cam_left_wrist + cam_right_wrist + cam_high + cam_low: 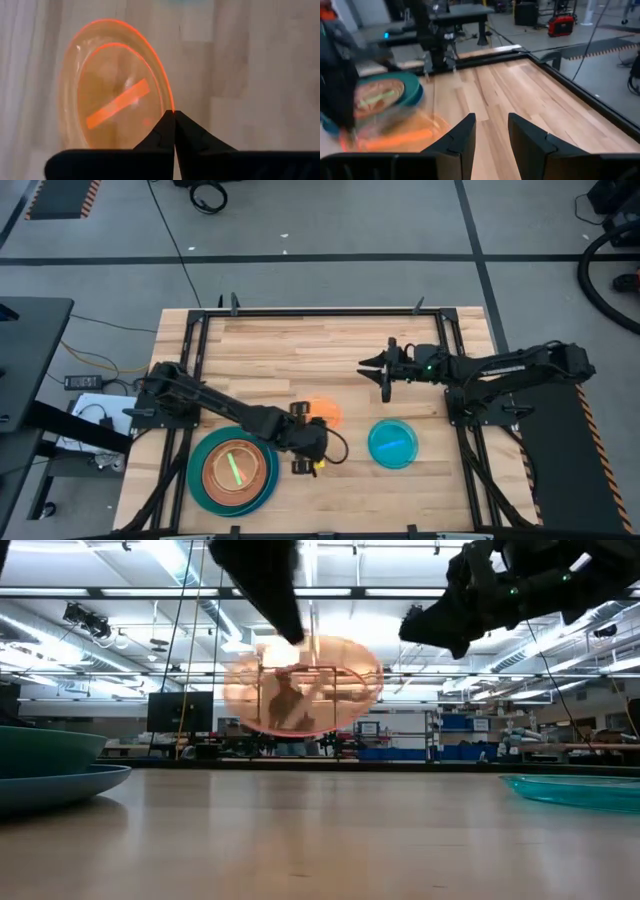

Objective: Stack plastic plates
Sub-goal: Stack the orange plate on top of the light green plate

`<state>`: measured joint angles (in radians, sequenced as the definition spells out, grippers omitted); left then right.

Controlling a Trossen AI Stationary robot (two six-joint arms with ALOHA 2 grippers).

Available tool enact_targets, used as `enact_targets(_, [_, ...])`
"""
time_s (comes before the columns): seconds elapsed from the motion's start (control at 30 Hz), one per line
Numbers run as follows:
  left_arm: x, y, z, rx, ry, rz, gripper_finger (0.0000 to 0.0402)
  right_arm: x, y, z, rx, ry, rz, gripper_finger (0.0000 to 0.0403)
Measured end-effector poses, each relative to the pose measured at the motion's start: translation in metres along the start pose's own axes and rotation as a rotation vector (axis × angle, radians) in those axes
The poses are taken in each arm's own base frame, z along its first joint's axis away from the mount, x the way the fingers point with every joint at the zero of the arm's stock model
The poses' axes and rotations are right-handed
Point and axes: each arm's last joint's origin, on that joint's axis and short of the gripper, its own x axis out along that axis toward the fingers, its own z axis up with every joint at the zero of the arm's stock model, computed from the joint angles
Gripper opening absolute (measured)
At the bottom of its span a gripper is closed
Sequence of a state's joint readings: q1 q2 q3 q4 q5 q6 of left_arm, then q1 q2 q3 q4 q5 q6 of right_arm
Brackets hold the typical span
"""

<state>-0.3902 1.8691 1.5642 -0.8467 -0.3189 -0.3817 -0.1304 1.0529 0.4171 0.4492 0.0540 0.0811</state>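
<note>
The orange plate [115, 105] is held by its rim, clear of the table, at centre frame in the high view, clamped by the left gripper [173, 116]. The right gripper [491, 131], fingers parted and empty, is seen at upper right.

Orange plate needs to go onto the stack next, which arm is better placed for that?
Left. Its gripper is shut on the orange plate's rim, lifted beside the stack. The right gripper hangs open, apart.

L arm reaches from its base at the counter's left edge diagonally toward the centre; left gripper [318, 417] is raised, its 2 fingers [167, 131] pinched together. R arm extends from the right edge, right gripper [374, 370] held high w/ fingers [465, 136] apart.
</note>
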Motion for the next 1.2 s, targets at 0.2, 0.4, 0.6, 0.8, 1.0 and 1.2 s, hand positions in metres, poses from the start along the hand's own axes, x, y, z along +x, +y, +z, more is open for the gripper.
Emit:
enact_targets(0.2, [-0.036,-0.013,-0.019,-0.273,0.07,-0.053,0.0008,0.018,0.001,-0.015,-0.064,0.038,0.003,0.0125])
enact_targets(0.4, [-0.061,-0.025,-0.029,-0.532,0.172,-0.191,0.0008,0.029,0.0,-0.022,-0.125,0.052,0.001,0.0125])
enact_targets(0.6, [-0.083,-0.036,-0.03,-0.711,0.256,-0.28,0.0008,0.029,-0.001,-0.017,-0.141,0.025,-0.002,0.0125])
enact_targets(0.8, [-0.103,-0.046,-0.035,-0.825,0.321,-0.277,0.0005,0.028,-0.001,-0.016,-0.145,0.021,-0.001,0.0125])
enact_targets(1.0, [-0.109,-0.058,-0.059,-0.862,0.444,-0.145,0.0004,0.028,0.0,-0.016,-0.145,0.025,0.021,0.0125])
enact_targets(1.2, [-0.103,-0.066,-0.072,-0.887,0.502,-0.022,0.0004,0.028,0.0,-0.016,-0.145,0.03,0.022,0.0125])
